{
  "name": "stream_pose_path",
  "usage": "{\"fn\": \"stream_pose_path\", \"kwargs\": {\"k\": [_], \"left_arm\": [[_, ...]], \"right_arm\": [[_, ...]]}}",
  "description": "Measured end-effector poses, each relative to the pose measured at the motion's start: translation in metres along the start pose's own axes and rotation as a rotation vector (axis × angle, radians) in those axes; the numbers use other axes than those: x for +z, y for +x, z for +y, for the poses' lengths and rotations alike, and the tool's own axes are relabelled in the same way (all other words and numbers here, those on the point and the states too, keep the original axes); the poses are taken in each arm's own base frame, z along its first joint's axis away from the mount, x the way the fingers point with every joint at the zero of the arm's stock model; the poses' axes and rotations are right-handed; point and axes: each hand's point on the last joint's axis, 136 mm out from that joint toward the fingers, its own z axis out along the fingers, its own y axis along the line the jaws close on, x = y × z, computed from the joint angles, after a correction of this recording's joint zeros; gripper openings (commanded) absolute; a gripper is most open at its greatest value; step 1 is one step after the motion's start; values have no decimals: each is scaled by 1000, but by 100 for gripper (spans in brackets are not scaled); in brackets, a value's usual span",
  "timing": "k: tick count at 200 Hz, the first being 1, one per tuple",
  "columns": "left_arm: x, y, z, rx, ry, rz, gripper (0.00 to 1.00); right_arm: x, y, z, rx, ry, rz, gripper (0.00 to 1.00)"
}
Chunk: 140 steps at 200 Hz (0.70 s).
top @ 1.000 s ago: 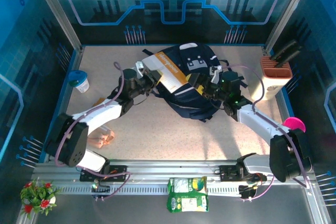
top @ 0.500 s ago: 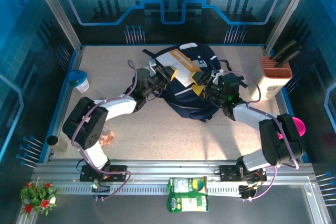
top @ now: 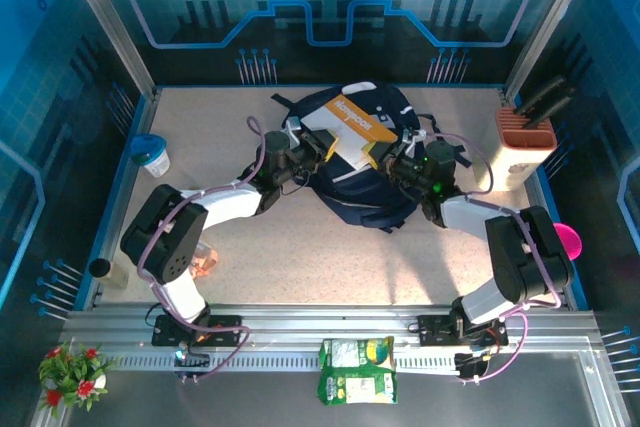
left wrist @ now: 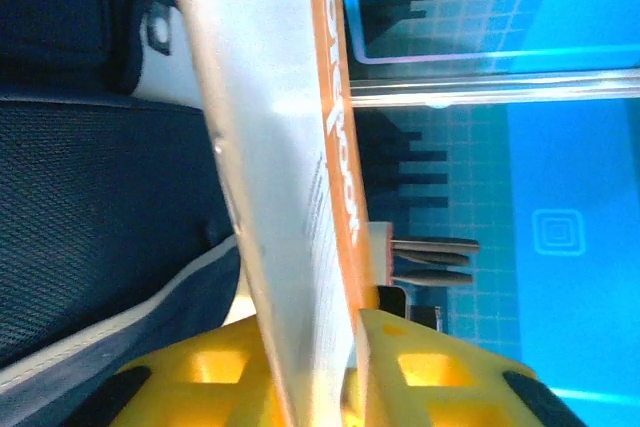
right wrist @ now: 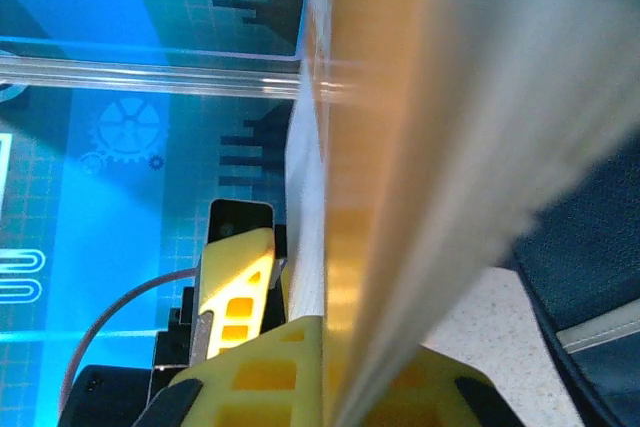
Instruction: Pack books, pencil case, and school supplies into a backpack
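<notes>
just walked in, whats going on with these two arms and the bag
Two robot arms are packing a navy backpack in the middle of the table. Both are at an orange-and-white book held tilted over the bag. The right gripper is shut on one end of it. The left gripper has the other end between its fingers, though how firmly is unclear. Most of the book shows, so it is not packed yet.

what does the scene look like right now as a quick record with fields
backpack: navy, lying mid-table
book: white with an orange band, tilted over the backpack's top
right gripper: shut on the book
left gripper: fingers either side of the book, grip unclear
progress: book mostly outside the backpack
</notes>
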Motion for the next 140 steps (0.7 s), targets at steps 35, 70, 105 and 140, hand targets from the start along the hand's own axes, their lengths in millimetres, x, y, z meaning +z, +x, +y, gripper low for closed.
{"fn": "stream_pose_path", "kwargs": {"k": [35,70,105,140], "left_arm": [[-3,3,6,160,-131,21,64],[4,28,-1,404,-247,100,78],[18,67,-2,646,-340,221,81],[37,96,26,871,-468,342,76]], "right_arm": [[-26,-14,3,-83,59,-59,1],[-67,-35,11,-213,147,-167,1],[-102,-46,1,-295,287,-247,1],[-129,-55,-13,-332,416,-301,1]]}}
